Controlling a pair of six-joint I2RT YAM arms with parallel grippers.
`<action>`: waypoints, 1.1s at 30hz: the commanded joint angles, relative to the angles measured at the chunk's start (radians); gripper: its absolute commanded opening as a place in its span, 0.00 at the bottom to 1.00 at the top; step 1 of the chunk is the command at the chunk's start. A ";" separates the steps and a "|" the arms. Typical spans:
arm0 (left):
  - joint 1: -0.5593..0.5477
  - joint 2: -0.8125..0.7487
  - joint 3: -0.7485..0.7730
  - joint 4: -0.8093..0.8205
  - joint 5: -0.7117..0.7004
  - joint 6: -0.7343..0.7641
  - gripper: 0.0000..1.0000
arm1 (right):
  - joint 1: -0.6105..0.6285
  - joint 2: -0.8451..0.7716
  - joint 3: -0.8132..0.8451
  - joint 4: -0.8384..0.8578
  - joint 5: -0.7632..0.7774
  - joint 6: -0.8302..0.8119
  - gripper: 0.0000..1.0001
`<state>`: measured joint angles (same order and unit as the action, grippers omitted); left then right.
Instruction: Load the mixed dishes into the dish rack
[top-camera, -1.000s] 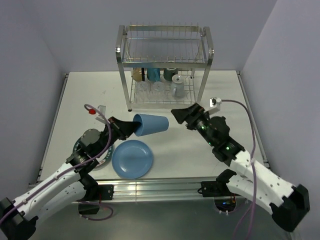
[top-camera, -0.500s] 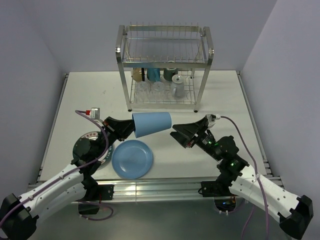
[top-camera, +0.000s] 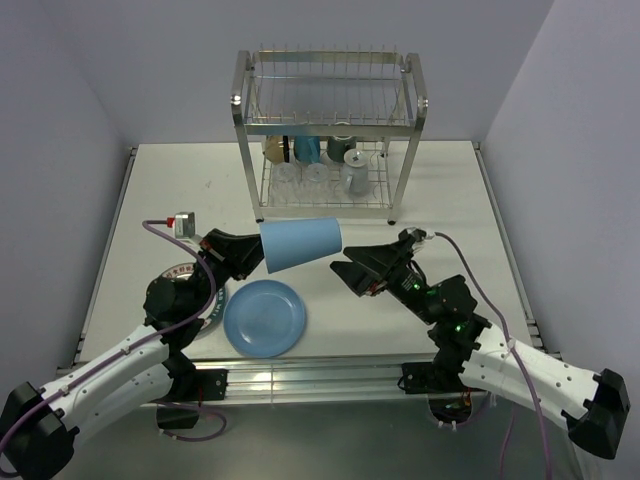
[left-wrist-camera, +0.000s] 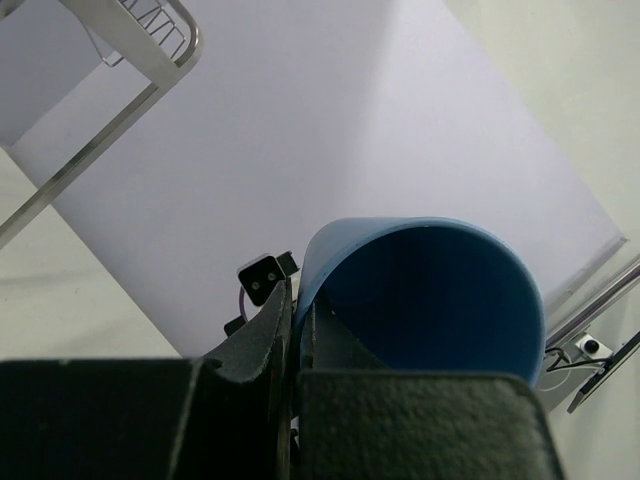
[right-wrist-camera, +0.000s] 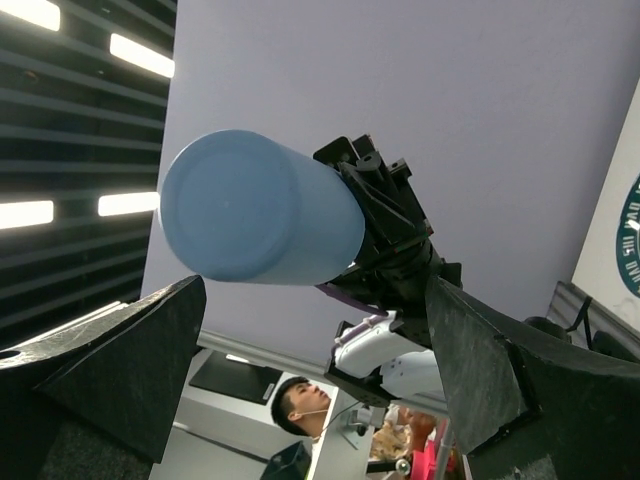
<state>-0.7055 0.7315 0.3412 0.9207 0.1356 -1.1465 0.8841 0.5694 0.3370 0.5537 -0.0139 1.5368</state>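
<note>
Left gripper (top-camera: 258, 254): clenched and gripping the blue tumbler (top-camera: 300, 245) by its rim. In the left wrist view one finger (left-wrist-camera: 268, 335) is lying outside the wall and the other is sitting inside the mouth.
Blue tumbler: being held on its side above the table (top-camera: 440, 190), near the table's centre. Its open mouth is facing 9 o'clock and its closed base is pointing toward 3 o'clock.
Right gripper (top-camera: 346, 272): jaws standing wide apart and gripping nothing. It is sitting at 3 o'clock of the tumbler's base, near it but not touching. In the right wrist view the tumbler's base (right-wrist-camera: 260, 205) is showing above the left finger's tip.
Dish rack (top-camera: 325, 125): standing at the 12 o'clock side of the table. Its upper tier is showing bare wire, and its lower tier is carrying several cups, mugs and clear glasses.
Blue plate (top-camera: 265, 318): lying flat on the table at 7 o'clock of the tumbler.
White plate with dark rim (top-camera: 208, 312): lying at 9 o'clock of the blue plate, mostly hidden under the left arm.
</note>
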 joint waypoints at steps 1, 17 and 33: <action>0.001 -0.001 0.041 0.081 0.016 -0.006 0.00 | 0.032 0.035 0.066 0.123 0.057 -0.006 0.98; -0.003 0.042 0.050 0.078 -0.014 0.014 0.00 | 0.167 0.259 0.234 0.261 0.178 -0.155 0.98; -0.008 0.040 0.009 0.089 -0.010 0.033 0.00 | 0.197 0.337 0.369 0.104 0.335 -0.302 0.92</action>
<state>-0.7071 0.7712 0.3534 0.9714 0.1047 -1.1378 1.0740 0.8932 0.6262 0.6418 0.2531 1.2812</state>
